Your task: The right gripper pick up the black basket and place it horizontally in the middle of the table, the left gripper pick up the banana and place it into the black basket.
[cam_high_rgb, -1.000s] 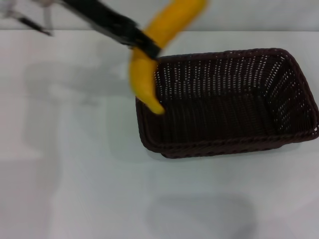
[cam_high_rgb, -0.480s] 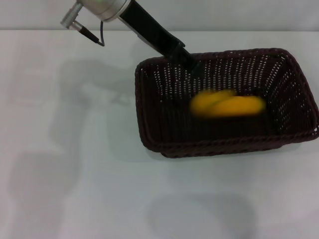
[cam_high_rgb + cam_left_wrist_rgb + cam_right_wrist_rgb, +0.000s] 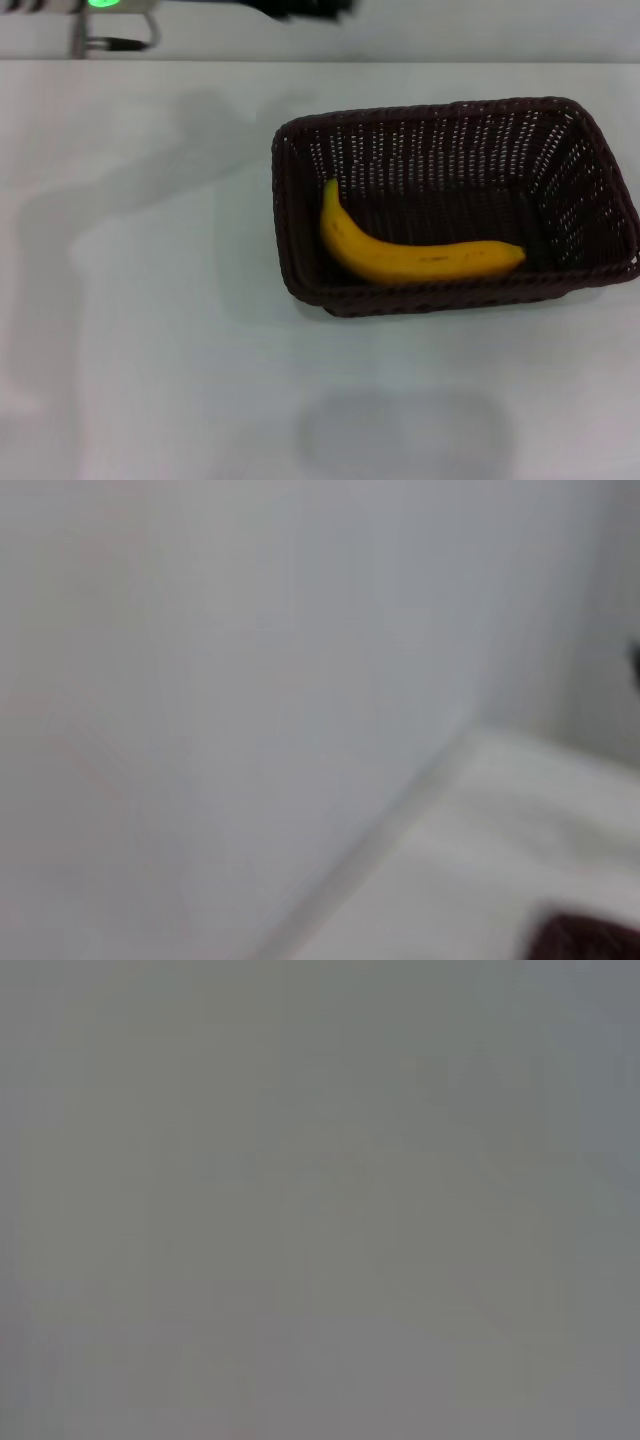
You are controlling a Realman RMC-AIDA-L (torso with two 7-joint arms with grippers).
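Note:
The yellow banana (image 3: 420, 260) lies on its side inside the black basket (image 3: 450, 140), along the near wall, with nothing holding it. The basket sits lengthwise on the white table (image 3: 150, 350), right of the middle. My left gripper (image 3: 305, 8) shows only as a blurred black shape at the top edge, above and behind the basket, well clear of the banana. Its green light (image 3: 100, 3) shows further left. A dark corner of the basket shows in the left wrist view (image 3: 590, 942). My right gripper is out of view, and the right wrist view shows only plain grey.
The table's far edge meets a pale wall (image 3: 480, 30) just behind the basket. The basket's right end reaches the picture's right edge. Bare tabletop lies to the left of the basket and in front of it.
The left gripper carried the banana over the basket and let it go. The banana came to rest inside, and the arm pulled up and back to the top edge.

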